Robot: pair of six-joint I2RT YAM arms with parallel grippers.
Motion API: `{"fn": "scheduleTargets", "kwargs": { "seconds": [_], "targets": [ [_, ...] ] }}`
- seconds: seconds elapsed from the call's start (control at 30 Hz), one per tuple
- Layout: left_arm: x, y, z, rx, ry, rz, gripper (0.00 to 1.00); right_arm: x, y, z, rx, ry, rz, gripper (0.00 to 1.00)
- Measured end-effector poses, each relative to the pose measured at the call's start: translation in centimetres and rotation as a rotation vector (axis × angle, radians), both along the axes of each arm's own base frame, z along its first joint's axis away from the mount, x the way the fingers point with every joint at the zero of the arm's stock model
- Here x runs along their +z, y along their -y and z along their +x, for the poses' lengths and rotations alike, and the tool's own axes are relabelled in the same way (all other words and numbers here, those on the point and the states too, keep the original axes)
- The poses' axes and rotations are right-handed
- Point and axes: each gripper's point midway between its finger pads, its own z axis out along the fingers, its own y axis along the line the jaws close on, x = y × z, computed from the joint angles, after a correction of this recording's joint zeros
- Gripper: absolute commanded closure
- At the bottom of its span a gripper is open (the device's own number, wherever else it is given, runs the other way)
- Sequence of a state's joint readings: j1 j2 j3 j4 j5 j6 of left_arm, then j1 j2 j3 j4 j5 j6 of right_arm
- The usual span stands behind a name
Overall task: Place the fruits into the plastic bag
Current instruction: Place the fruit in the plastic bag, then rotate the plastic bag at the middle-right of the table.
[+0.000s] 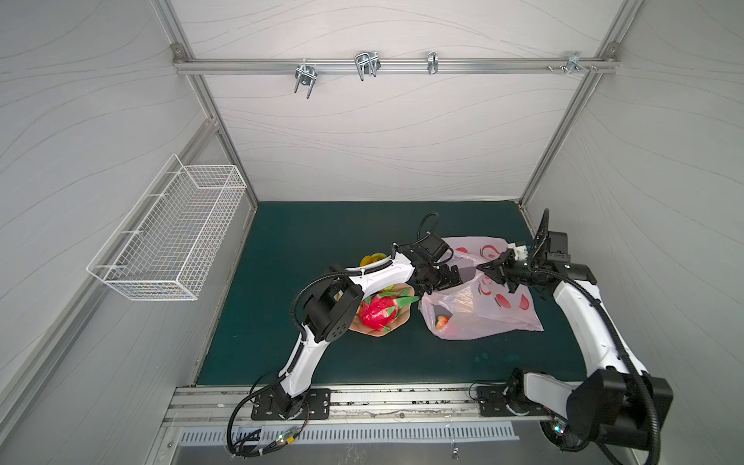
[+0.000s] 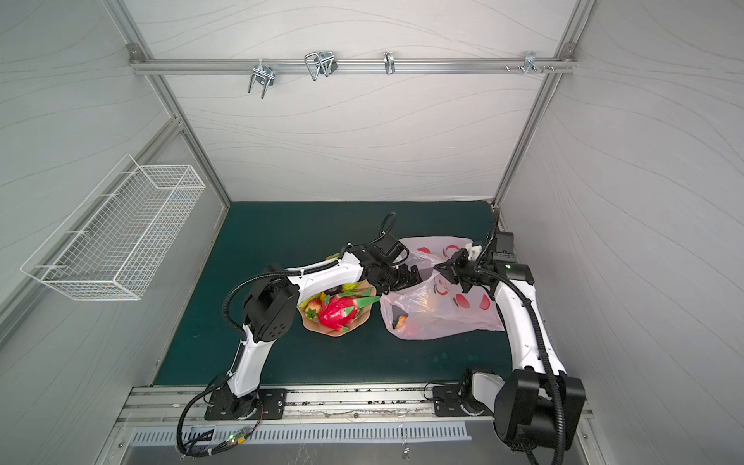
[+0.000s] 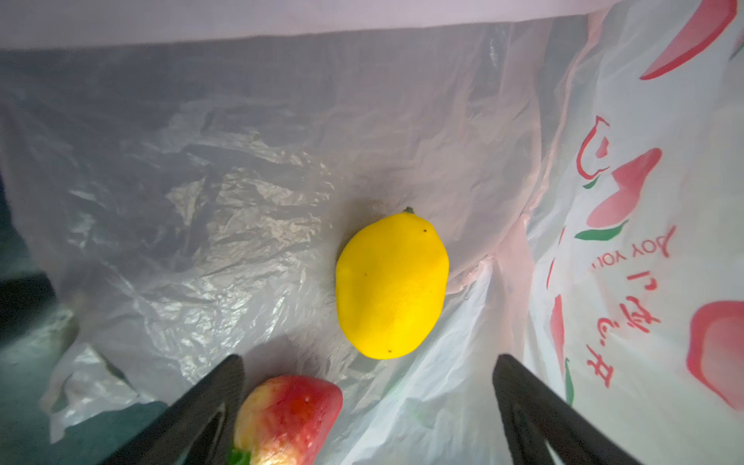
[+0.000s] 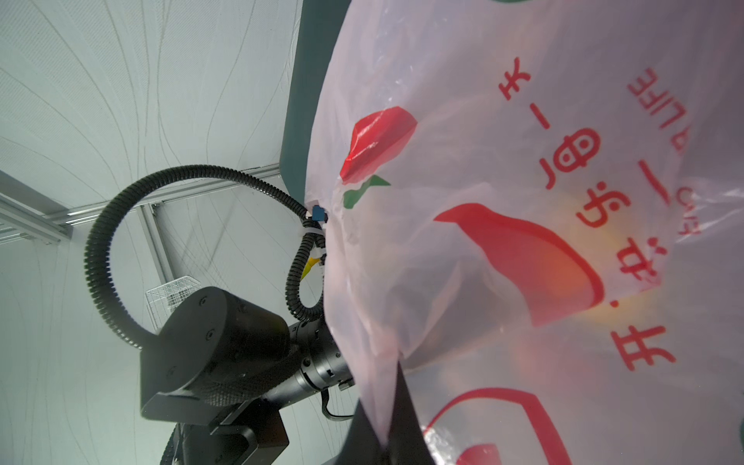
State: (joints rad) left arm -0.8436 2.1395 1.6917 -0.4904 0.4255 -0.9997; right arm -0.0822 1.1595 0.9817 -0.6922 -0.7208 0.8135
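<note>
- Two fruits, the lemon (image 3: 392, 284) and a red fruit (image 3: 286, 418), are lying inside the plastic bag (image 1: 483, 310); the dragon fruit (image 1: 376, 312) is sitting on the plate (image 1: 382, 331) just beside the bag's mouth.
- Risk, as I am judging it: the thin film slipping from the right gripper (image 4: 388, 410), which is pinching the bag's upper layer, so the mouth collapses.
- I am holding the left gripper (image 3: 368, 358) inside the bag's mouth, its claw spread wide and empty.

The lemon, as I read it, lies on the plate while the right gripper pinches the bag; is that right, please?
Not quite: the left wrist view shows the lemon inside the plastic bag, not on the plate. The right gripper does pinch the bag.
</note>
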Motion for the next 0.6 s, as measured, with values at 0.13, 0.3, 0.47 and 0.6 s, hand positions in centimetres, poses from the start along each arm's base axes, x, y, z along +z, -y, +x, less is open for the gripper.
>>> {"fn": "scheduleTargets", "kwargs": {
  "seconds": [0.13, 0.3, 0.47, 0.6],
  "targets": [
    [1.0, -0.9, 0.0, 0.009, 0.009, 0.015, 0.02, -0.2, 0.1, -0.2, 0.002, -0.008, -0.004, 1.00],
    [4.0, -2.2, 0.1, 0.005, 0.059, 0.011, 0.02, -0.5, 0.6, -0.6, -0.005, -0.026, -0.015, 1.00],
    [5.4, -3.9, -0.7, -0.025, 0.080, 0.051, 0.03, -0.6, 1.2, -0.7, -0.019, -0.028, -0.020, 1.00],
    [5.2, -5.1, -1.8, -0.055, 0.058, 0.090, 0.03, -0.6, 1.3, -0.8, -0.020, -0.032, -0.021, 1.00]
  ]
}}
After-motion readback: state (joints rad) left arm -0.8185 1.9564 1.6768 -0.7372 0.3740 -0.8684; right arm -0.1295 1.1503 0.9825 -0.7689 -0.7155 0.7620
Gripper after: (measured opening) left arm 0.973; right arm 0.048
